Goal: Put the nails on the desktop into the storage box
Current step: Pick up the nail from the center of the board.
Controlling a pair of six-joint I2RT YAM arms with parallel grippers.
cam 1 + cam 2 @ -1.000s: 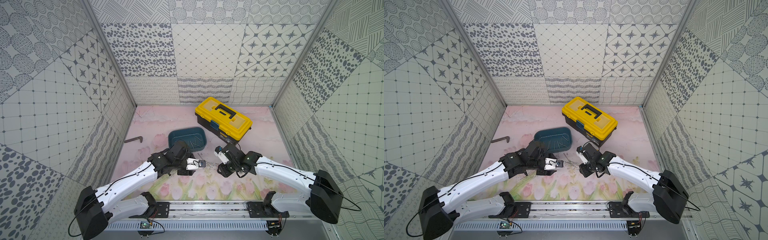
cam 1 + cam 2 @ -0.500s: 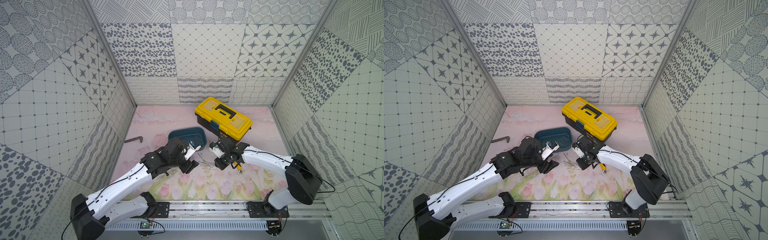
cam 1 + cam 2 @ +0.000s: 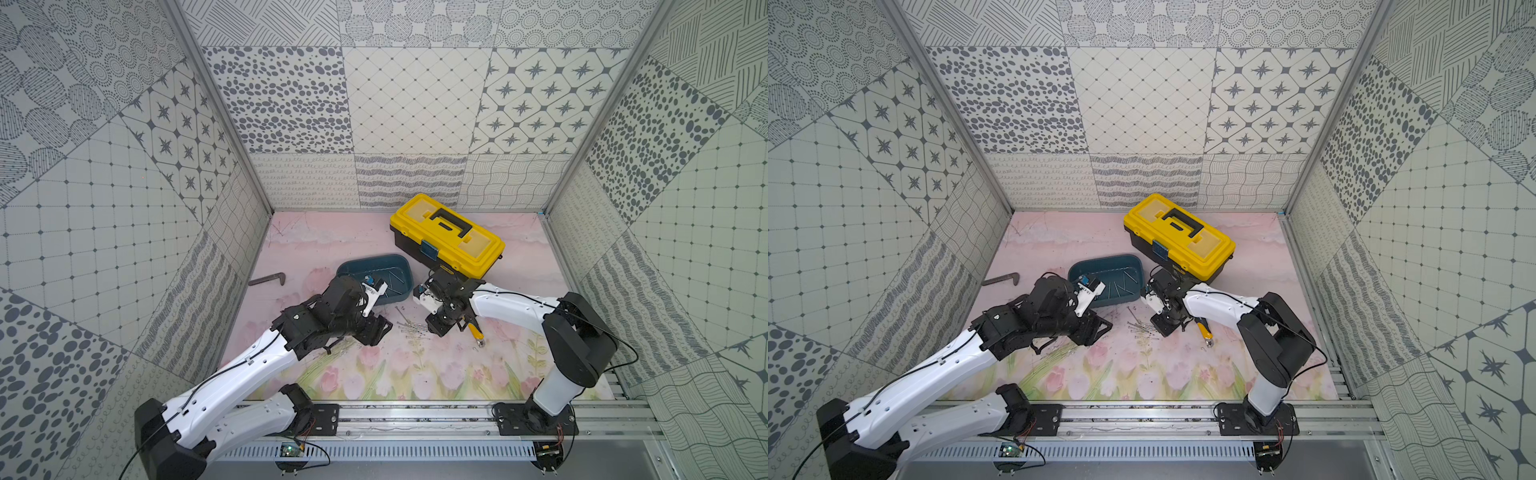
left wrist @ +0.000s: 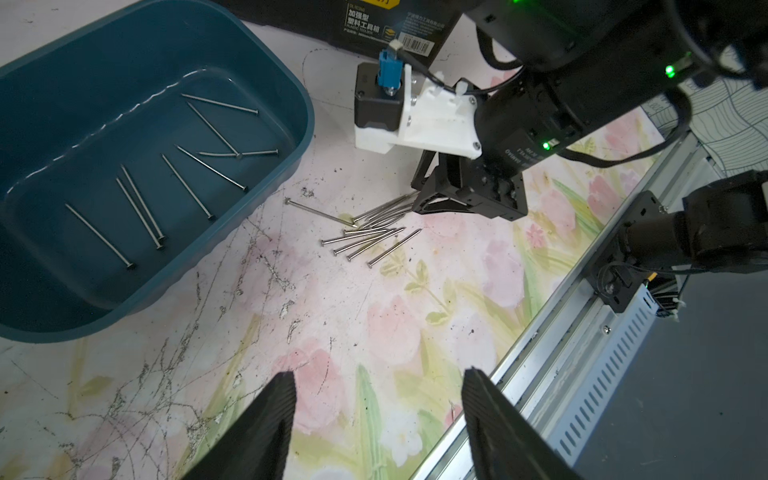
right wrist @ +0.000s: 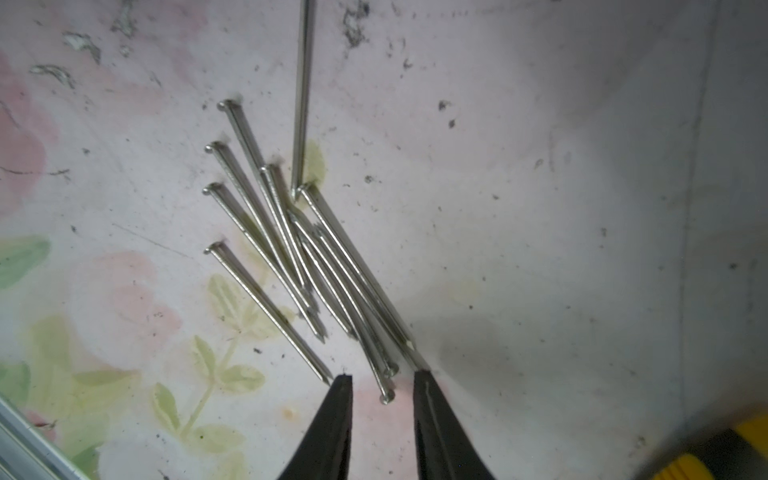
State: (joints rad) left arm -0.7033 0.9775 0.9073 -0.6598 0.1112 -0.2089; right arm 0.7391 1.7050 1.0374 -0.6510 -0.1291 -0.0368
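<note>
Your right gripper point(image 5: 382, 384) has its fingers close together, not pinching yet, with the tips at the end of the pile of nails point(image 5: 307, 266) on the desk point(image 4: 332, 316). Your left gripper point(image 4: 376, 376) is wide and holds nothing. More nails point(image 4: 187, 185) lie in the blue box point(image 4: 83, 62) near the pile.

Your right gripper point(image 5: 382, 384) now sits at the nails point(image 5: 291, 257) just in front of the box point(image 3: 376, 262), its jaws narrower, with one nail head between them. Your left gripper point(image 4: 378, 374) has backed off those nails and opened a little wider.
</note>
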